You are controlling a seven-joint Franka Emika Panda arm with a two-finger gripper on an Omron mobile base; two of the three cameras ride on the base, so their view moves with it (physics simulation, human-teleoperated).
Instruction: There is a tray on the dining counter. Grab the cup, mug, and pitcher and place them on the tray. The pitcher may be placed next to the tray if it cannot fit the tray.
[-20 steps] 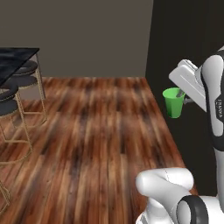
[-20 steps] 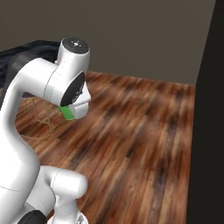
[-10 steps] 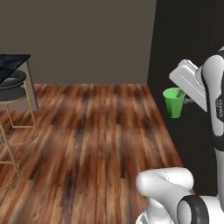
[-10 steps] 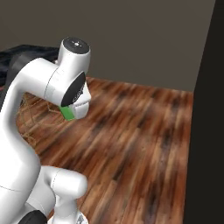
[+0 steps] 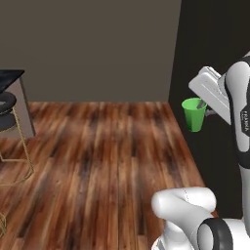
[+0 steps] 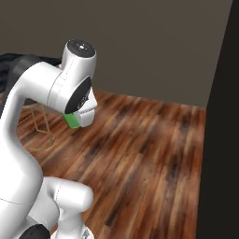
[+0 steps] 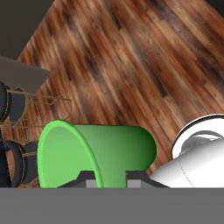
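Cup: small bright green tapered tumbler, no handle, open-mouthed, upright, rim pinched in closed gripper above wooden floor.

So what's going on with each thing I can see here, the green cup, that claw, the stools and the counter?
cup: held up in the air over the wood floor, upright, nothing visible inside.
gripper: shut on the cup's rim, one finger inside and one outside.
stools: black-seated, standing on the floor beside the counter, nobody on them.
dining counter: one black corner in sight at the far left; what is on it is out of view.
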